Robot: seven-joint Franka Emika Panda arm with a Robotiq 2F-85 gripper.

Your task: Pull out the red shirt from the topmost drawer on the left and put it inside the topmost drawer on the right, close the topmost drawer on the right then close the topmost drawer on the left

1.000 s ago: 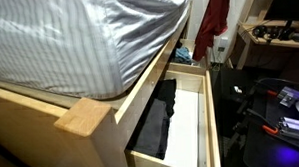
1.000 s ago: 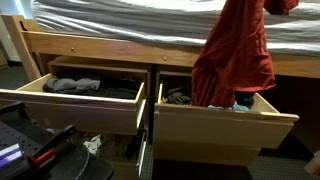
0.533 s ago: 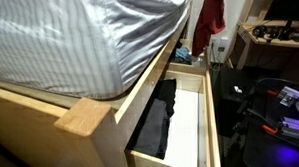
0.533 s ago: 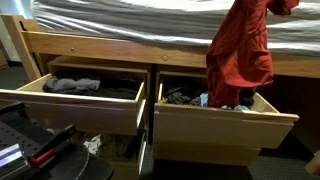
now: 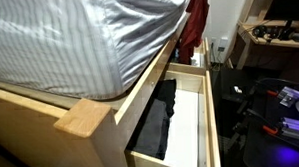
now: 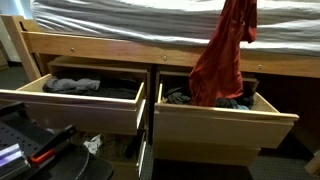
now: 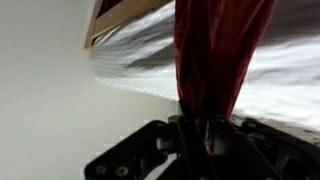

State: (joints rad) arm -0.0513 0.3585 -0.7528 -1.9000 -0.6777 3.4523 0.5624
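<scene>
Cloth hanging at full length explains the height. The red shirt [image 6: 222, 60] dangles from its top end so that the whole garment clears the wooden front of the right drawer [image 6: 225, 120]. Only its lower hem appears to reach the dark clothes [image 6: 178, 97] lying inside. In the wrist view the gripper [image 7: 205, 128] has its jaws clenched on a bunched fold of the shirt, and the fabric runs straight away from between them. In both exterior views the gripper itself is out of frame above. The shirt is therefore in the air, over the right drawer's opening and just in front of the striped mattress [image 6: 120, 12], not lying in either drawer. I judge it ready to be lowered and let go.

To the left, the left drawer [image 6: 70, 108] stands pulled out and holds grey clothing [image 6: 80, 86]. In an exterior view a long black garment [image 5: 159, 118] lies along the near drawer. Both drawers have yet to be shut, so a sleeve draped over the right drawer's front, under the bed rail [image 6: 110, 45], could jam the closing. Dark equipment [image 6: 30, 140] sits near left, well apart.
</scene>
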